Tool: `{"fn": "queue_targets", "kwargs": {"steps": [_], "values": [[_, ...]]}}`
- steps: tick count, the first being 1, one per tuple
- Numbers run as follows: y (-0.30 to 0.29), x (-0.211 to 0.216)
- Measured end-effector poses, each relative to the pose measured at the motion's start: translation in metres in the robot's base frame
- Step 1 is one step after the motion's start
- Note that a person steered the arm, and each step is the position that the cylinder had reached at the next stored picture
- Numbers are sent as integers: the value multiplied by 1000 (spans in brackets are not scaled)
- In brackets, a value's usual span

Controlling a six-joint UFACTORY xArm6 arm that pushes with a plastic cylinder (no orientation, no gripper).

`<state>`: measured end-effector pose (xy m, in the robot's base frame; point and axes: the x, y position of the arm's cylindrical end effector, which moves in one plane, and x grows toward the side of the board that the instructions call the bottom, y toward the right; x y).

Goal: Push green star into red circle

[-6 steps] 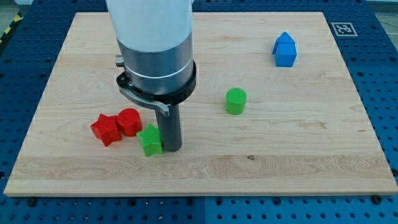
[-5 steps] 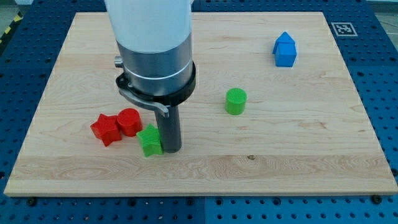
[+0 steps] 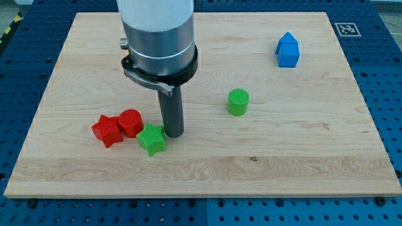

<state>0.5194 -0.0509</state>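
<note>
While the rod stands near the surface's (image 3: 301, 157) left half, my tip (image 3: 174, 134) touches the green star's (image 3: 152, 139) upper right edge. Open wood lies wide to the view's right and bottom of it. That ridged green star sits just right of the red circle (image 3: 130, 122), nearly touching it, with a red star (image 3: 106, 130) pressed against the circle's left. Farther right stand 1 green cylinder (image 3: 238, 102) and 2 blue blocks, a cube and a triangle. No end effector exists to open; nothing is held. Blue pegboard (image 3: 389, 75) surrounds the board.
</note>
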Motion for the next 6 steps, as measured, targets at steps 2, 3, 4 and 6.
{"fn": "queue_targets", "kwargs": {"steps": [2,3,4,6], "values": [[0,-9],[6,10],[6,20],[-17,36]]}}
